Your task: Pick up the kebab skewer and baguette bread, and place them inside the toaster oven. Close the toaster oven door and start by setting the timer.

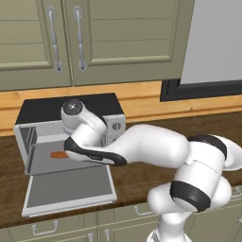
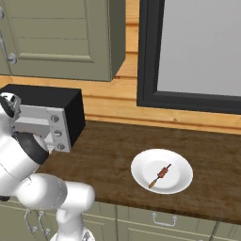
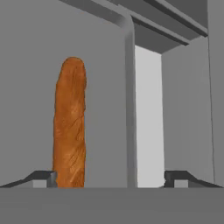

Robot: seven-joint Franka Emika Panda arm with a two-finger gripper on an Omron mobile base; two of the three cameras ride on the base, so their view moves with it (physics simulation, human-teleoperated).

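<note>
The oven door [image 1: 70,188] lies flat open, mouth unblocked. Inside, the arm and the loaf [image 3: 69,124] take room. Counter around the plate [image 2: 181,183] is open.

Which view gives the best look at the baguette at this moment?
The hand view: the baguette shows nearly whole and close, lying inside the toaster oven. The left base view catches just a short orange end beside the arm. The right base view has the oven's side, not the bread.

White plate [image 2: 181,181] on dark wood counter [image 2: 108,146]; olive cabinets [image 1: 118,38] above.
</note>
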